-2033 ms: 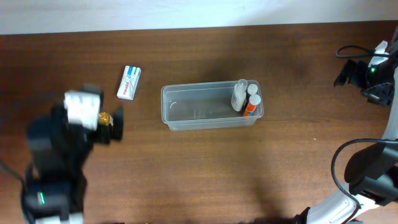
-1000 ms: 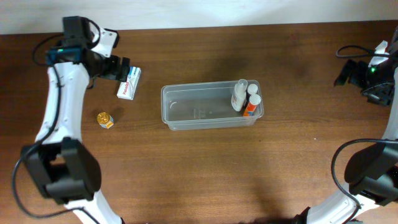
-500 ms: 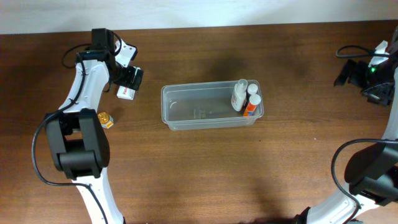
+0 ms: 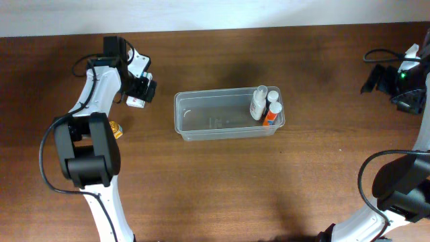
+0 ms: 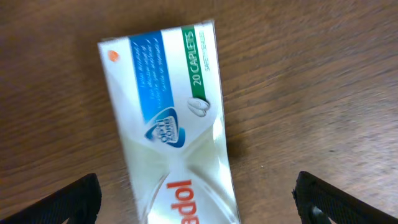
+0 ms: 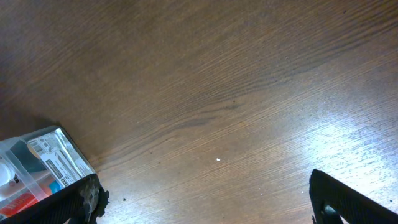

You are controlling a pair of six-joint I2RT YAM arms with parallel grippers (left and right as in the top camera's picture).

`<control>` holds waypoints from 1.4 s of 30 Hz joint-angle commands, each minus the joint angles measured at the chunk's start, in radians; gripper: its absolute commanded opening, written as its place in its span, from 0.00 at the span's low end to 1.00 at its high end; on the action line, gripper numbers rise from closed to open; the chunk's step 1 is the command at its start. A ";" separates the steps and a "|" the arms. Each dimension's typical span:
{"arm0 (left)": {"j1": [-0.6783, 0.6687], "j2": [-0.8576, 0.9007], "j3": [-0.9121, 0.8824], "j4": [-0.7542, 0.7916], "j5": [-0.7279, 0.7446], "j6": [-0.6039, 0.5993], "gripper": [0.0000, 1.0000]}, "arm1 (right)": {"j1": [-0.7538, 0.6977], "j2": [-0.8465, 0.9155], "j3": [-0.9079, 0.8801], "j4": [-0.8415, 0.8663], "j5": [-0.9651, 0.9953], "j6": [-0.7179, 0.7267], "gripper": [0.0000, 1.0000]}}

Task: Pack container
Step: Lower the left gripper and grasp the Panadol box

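Observation:
The container (image 4: 225,124), a clear shallow plastic tub, lies at the table's middle. Three small bottles stand in its right end, among them a clear one (image 4: 259,102) and an orange one with a white cap (image 4: 271,111). Left of it lies a white caplet box (image 4: 136,102) with blue and green panels (image 5: 163,118). My left gripper (image 4: 143,89) hangs right over that box, open, and in the left wrist view the box lies between the fingers (image 5: 69,200) of the left gripper (image 5: 196,208). Far to the right, my right gripper (image 4: 374,79) stands open over bare wood, the right gripper (image 6: 205,205) holding nothing.
A small gold round item (image 4: 114,130) lies on the table below the caplet box, beside the left arm. The right wrist view catches the container's corner (image 6: 46,158) at its lower left. A pale wall edge runs along the table's far side.
The left arm swung from the table's front left up to the caplet box and has settled closer over it. Its jaws stayed open. The right arm has not moved.

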 commanded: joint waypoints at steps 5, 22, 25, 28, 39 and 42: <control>0.005 0.023 0.017 0.023 -0.007 0.013 0.99 | -0.001 -0.015 0.002 0.001 -0.005 0.007 0.98; 0.007 0.057 0.017 -0.004 -0.006 0.012 0.99 | -0.001 -0.015 0.002 0.001 -0.005 0.007 0.98; 0.007 0.059 0.017 -0.003 -0.007 0.013 0.99 | -0.001 -0.015 0.002 0.001 -0.005 0.007 0.98; 0.007 0.059 0.017 0.008 -0.008 0.013 0.99 | -0.001 -0.015 0.002 0.001 -0.005 0.007 0.98; 0.007 0.058 0.017 0.035 -0.034 0.012 0.71 | -0.001 -0.015 0.002 0.001 -0.005 0.007 0.98; 0.007 0.059 0.017 0.035 -0.033 0.012 0.65 | -0.001 -0.015 0.002 0.001 -0.005 0.007 0.98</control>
